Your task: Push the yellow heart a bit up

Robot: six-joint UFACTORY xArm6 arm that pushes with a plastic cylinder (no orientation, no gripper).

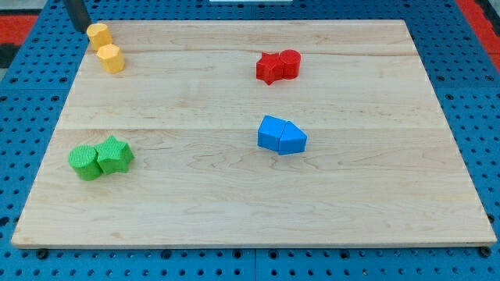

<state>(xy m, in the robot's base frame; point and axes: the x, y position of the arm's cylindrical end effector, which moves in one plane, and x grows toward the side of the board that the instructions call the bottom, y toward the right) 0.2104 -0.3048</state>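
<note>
Our dark rod carries nothing; my tip (84,31) sits just upper-left of the small yellow heart block (98,34), near the light wooden board's (234,187) top-left corner.

no readable text, labels, brands or numbers on any block, board or surrounding surface

Tip (83,30) just left of upper block (98,34)

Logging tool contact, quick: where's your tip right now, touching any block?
My tip: no gripper; at the view's top left, beside the upper yellow block; contact cannot be told.
</note>
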